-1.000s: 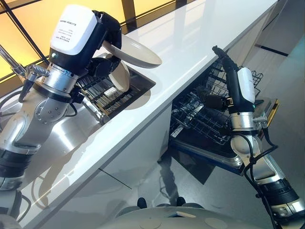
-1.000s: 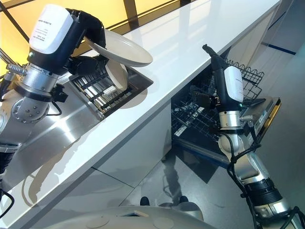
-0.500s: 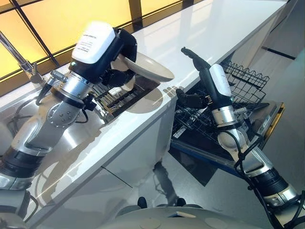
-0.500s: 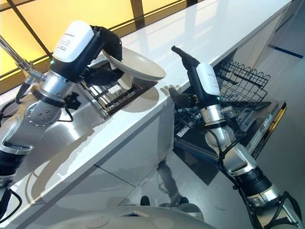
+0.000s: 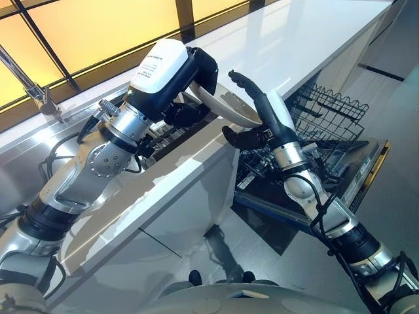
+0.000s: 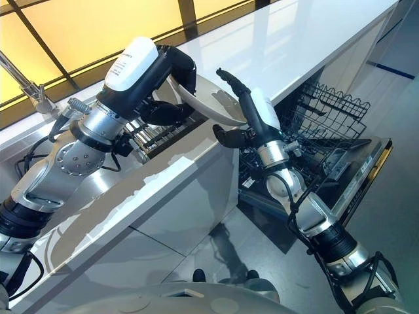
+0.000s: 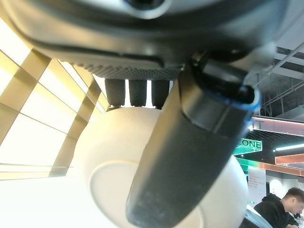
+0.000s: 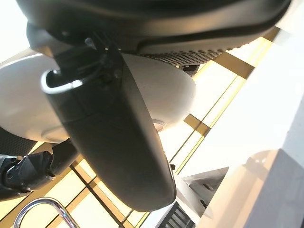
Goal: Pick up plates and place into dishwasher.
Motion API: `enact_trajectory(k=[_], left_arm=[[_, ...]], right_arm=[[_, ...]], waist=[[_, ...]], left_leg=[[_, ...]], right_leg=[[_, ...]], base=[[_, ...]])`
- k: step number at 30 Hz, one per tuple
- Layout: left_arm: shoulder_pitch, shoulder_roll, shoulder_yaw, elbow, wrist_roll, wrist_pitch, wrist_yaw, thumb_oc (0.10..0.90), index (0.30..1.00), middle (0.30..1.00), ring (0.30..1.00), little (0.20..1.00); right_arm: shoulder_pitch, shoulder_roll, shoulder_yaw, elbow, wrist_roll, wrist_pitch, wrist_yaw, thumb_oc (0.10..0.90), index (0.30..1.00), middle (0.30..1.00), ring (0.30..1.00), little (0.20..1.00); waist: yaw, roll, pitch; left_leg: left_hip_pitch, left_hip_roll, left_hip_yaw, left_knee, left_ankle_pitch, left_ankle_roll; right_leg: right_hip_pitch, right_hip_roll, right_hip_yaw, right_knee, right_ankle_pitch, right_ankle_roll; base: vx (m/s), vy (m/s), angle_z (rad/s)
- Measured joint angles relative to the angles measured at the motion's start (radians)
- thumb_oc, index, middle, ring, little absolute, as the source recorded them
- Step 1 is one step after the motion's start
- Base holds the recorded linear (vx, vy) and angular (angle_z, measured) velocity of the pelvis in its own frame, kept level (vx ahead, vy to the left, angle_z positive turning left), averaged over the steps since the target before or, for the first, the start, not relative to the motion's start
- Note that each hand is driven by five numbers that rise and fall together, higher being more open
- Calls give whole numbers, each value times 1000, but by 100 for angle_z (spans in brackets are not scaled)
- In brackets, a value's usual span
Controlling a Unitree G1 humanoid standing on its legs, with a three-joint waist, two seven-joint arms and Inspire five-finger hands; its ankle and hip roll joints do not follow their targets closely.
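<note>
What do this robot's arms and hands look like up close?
Each arm is built of rounded silver-grey metal segments with dark bands at the joints and black cables looping alongside. The left hand is dark and blocky, capped by a white cover with small dark lettering. The right hand is dark too, slimmer from this side, with a white panel on its back.

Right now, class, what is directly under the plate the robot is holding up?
The left hand grips the plate from above, and the right hand reaches beneath its rim. The white counter lies lower. The drying rack is mostly covered by the arm.
</note>
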Motion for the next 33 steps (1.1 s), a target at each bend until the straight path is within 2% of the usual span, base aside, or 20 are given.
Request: enact_trajectory(k=[1, 2, 3, 10, 11, 13, 14, 16, 18, 19, 20, 21, 26, 31, 33], left_arm=[[-1, 0, 0, 0, 0, 3, -3, 100, 300, 300, 300, 200], [-1, -1, -1, 0, 0, 4, -5, 100, 300, 300, 300, 200], [-3, -3, -1, 0, 0, 7, -8, 100, 300, 300, 300, 200], [-5, -10, -1, 0, -2, 25, -32, 105, 305, 305, 305, 205], [-7, -10, 0, 0, -3, 25, -32, 210, 394, 394, 394, 310], [-8, -7, 1, 2, -4, 31, -32, 259, 436, 436, 436, 359], [-8, -7, 1, 3, -10, 34, -33, 254, 432, 432, 432, 354], [-8, -8, 1, 2, -35, 23, -38, 191, 378, 378, 378, 291], [-8, -9, 1, -4, -44, 10, -54, 237, 418, 418, 418, 337], [-8, -9, 1, -5, -53, 7, -57, 328, 495, 495, 495, 428], [-8, -10, 2, -5, -70, 7, -63, 611, 738, 738, 738, 711], [-8, -12, 4, -5, -85, 7, -76, 800, 900, 900, 900, 900], [-2, -30, 9, -8, -127, 0, -119, 800, 900, 900, 900, 900], [32, -37, 28, -11, -140, -28, -132, 800, 900, 900, 900, 900], [67, -37, 79, -8, -141, -39, -132, 800, 900, 900, 900, 900]], right_arm=[[0, 2, 0, 0, 1, 3, 5, 388, 547, 547, 547, 488], [0, 4, 0, 0, 9, 5, 7, 303, 474, 474, 474, 403], [0, 6, 0, 0, 13, 6, 7, 100, 300, 300, 300, 200], [0, 3, 0, 0, 2, 6, -1, 100, 300, 300, 300, 200], [0, 0, 3, 0, -10, 6, 3, 100, 300, 300, 300, 200], [1, -4, 4, 0, -15, 5, -1, 100, 300, 300, 300, 200], [1, -6, 3, 0, -15, 4, -6, 100, 300, 300, 300, 200], [2, -6, 2, 0, -15, 5, -13, 100, 300, 300, 300, 200], [2, -6, 0, 0, -17, 5, -24, 100, 300, 300, 300, 200], [3, -7, -1, 0, -26, 4, -34, 100, 300, 300, 300, 200], [3, -7, -3, 1, -26, 4, -40, 100, 300, 300, 300, 200], [7, -9, -9, 1, -29, 4, -42, 100, 300, 300, 300, 200], [26, -13, -16, 4, -37, 2, -76, 100, 300, 300, 300, 200], [30, -42, -71, 48, -85, -55, -111, 100, 300, 300, 300, 200], [30, -48, -127, 93, -101, -84, -153, 100, 300, 300, 300, 200]], waist=[[0, 0, 0], [0, 0, 0], [0, 0, 0], [0, 0, 0], [0, 0, 0], [0, 0, 0], [1, 0, 0], [3, 0, 0], [4, 0, 0], [4, 0, 0], [5, 0, 0], [7, 0, 0], [23, -1, 0], [31, -1, 0], [33, -1, 0]], left_leg=[[0, 0, 0, 0, 0, 0], [0, 0, 0, 0, 0, 0], [0, 0, 0, 0, 0, 0], [0, 0, 0, 0, 0, 0], [0, 0, 0, 0, 0, 0], [0, 0, 0, 0, 0, 0], [0, 0, -1, 0, 0, 0], [-2, 0, -4, 0, 0, 0], [-3, -1, -11, 0, 1, 0], [-4, -1, -15, 0, 3, 0], [-6, -1, -19, 0, 4, 0], [-7, -1, -22, 0, 5, 0], [-6, -2, -29, -3, 5, 1], [-6, -2, -40, -4, 7, 0], [-7, -2, -49, -4, 8, -1]], right_leg=[[0, 0, 0, 0, 0, 0], [0, 0, 0, 0, 0, 0], [0, 0, 0, 0, 0, 0], [0, 0, 0, 0, 0, 0], [0, 0, 0, 0, 0, 0], [1, 0, 0, 0, 0, 0], [1, 0, -2, 0, 0, 0], [2, 0, -5, 0, 0, 0], [4, -1, -14, 0, -1, 1], [5, -1, -19, 0, -1, 1], [5, -1, -22, 0, -1, 1], [6, -1, -24, 0, -1, 2], [10, -2, -29, 0, -2, 3], [17, -3, -47, 0, -3, 4], [19, -3, -52, 0, -4, 4]], base=[[0, 0, 0], [0, 0, 0], [0, 0, 0], [0, 0, 0], [0, 0, 0], [0, 0, 0], [0, 0, 0], [-1, -12, 5], [2, -14, 10], [6, -13, 13], [11, -14, 12], [14, -13, 10], [22, -10, 5], [34, -9, 8], [36, -8, 10]])
